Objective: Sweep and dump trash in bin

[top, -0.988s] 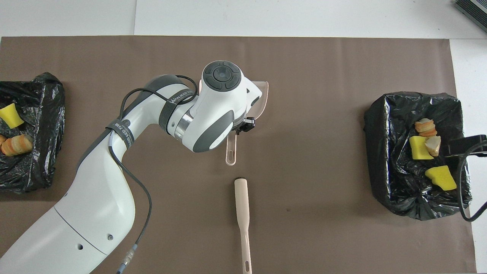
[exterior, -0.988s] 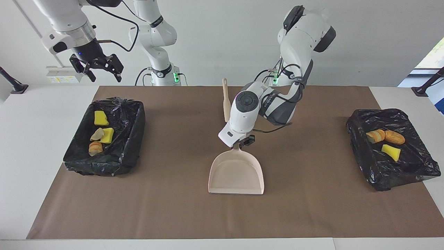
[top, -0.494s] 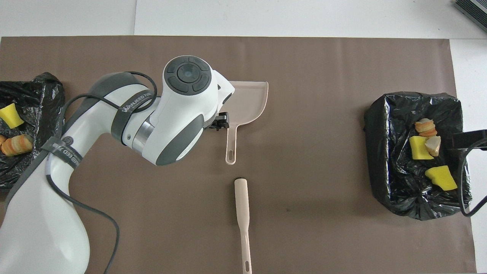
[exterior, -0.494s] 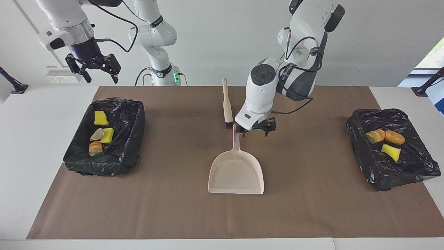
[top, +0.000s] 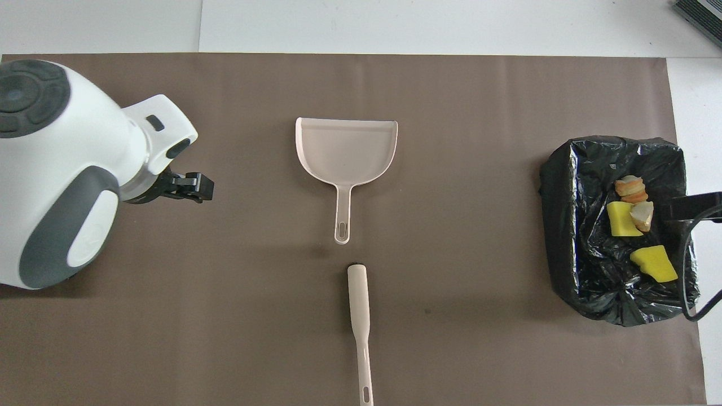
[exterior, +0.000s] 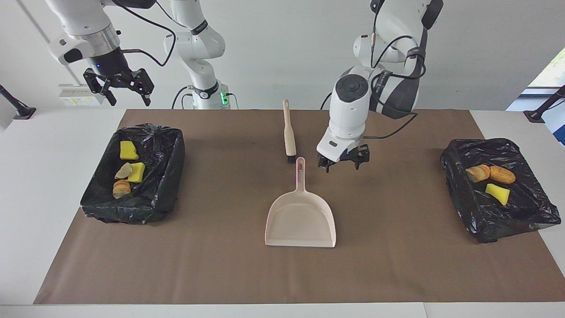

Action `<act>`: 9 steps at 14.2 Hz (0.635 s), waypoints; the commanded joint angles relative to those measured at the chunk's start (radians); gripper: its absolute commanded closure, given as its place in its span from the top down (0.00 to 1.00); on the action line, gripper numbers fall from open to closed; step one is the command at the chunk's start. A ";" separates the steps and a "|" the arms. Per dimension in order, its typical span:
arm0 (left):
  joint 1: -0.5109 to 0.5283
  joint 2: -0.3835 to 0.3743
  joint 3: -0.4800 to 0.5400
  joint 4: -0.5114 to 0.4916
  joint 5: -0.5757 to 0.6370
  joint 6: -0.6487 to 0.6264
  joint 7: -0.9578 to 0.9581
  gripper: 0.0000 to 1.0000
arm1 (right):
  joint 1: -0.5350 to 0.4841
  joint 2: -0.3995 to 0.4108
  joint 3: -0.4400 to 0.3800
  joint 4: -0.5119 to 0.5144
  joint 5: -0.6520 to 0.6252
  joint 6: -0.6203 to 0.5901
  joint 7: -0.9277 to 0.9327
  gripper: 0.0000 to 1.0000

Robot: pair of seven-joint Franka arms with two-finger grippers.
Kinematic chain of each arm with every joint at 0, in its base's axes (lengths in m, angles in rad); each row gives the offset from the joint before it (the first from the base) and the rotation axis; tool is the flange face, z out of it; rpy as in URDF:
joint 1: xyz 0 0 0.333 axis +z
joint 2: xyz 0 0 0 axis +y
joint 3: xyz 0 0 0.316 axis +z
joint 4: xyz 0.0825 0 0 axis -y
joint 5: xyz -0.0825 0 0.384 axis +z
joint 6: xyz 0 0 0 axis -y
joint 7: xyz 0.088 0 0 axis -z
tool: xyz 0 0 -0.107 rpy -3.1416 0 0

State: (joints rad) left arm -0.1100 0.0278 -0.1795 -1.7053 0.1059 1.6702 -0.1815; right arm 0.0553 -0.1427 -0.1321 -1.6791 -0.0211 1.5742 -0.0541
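You have: pale pink dustpan (exterior: 300,219); beige brush (exterior: 288,130), black bristles; two glossy black bin liners (exterior: 150,176) (exterior: 507,207); yellow and tan-brown trash (exterior: 128,170); brown mat (exterior: 397,247) on white desk (exterior: 26,176).

You are seeing dustpan (top: 346,149) lying mid-mat, brush (top: 360,321) lying nearer robots, left gripper (top: 192,187) hanging open over bare mat, trash (top: 634,225) sitting in bin (top: 569,225).

text: none legible | labels: none | brands: none | numbers: none | signs: none
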 commanded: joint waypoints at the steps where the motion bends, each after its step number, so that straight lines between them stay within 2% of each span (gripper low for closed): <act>1: 0.013 -0.124 0.078 -0.065 -0.049 -0.049 0.117 1.00 | -0.005 -0.012 0.005 -0.008 0.001 0.009 -0.027 1.00; 4: 0.023 -0.192 0.181 -0.037 -0.123 -0.107 0.218 1.00 | -0.005 -0.012 0.005 -0.008 0.001 0.009 -0.027 1.00; 6: 0.024 -0.198 0.222 0.005 -0.137 -0.170 0.234 1.00 | -0.005 -0.012 0.005 -0.008 0.001 0.009 -0.027 1.00; 9: 0.024 -0.171 0.235 0.140 -0.144 -0.245 0.237 1.00 | -0.005 -0.012 0.005 -0.008 0.001 0.009 -0.027 1.00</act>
State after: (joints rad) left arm -0.0878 -0.1728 0.0534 -1.6625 -0.0200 1.4956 0.0445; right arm 0.0557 -0.1428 -0.1315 -1.6791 -0.0211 1.5742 -0.0541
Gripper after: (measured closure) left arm 0.000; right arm 0.000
